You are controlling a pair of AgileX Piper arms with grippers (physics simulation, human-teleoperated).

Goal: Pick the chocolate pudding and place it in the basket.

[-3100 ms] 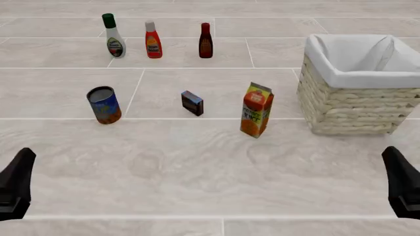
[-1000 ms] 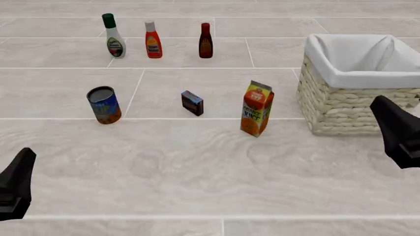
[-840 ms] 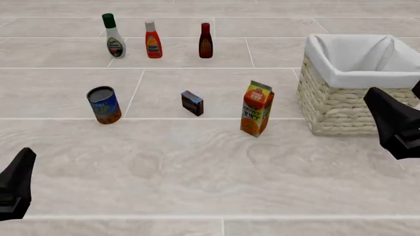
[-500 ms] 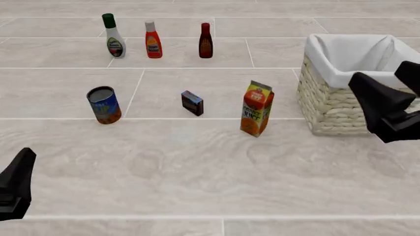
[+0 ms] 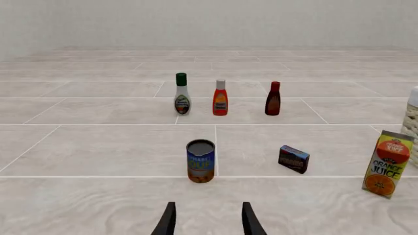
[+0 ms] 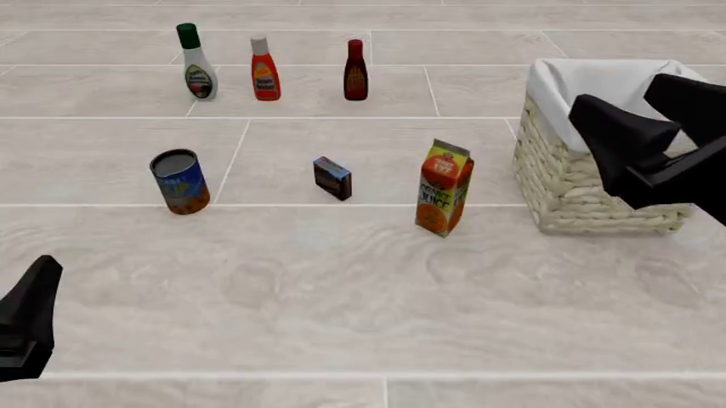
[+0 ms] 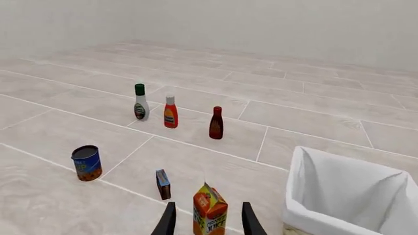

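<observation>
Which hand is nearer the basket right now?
Right. The right hand is raised in front of the basket, overlapping it in the front view; the left hand sits low at the table's near-left edge, far away.

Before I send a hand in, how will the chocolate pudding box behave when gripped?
The chocolate pudding is a small flat carton standing on a narrow edge, so a nudge would probably tip it. Its flat, straight sides suggest a stiff, non-rolling grip. Being small, it is likely light.

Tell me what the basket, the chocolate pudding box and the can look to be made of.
Basket: pale woven wicker or straw by its ribbed rows, matte, lined with white cloth folded over the rim.
Chocolate pudding: likely printed cardboard, flat-sided with sharp edges, brown sides.
Can: probably metal, grey dull top, under a blue-and-orange printed label.
</observation>
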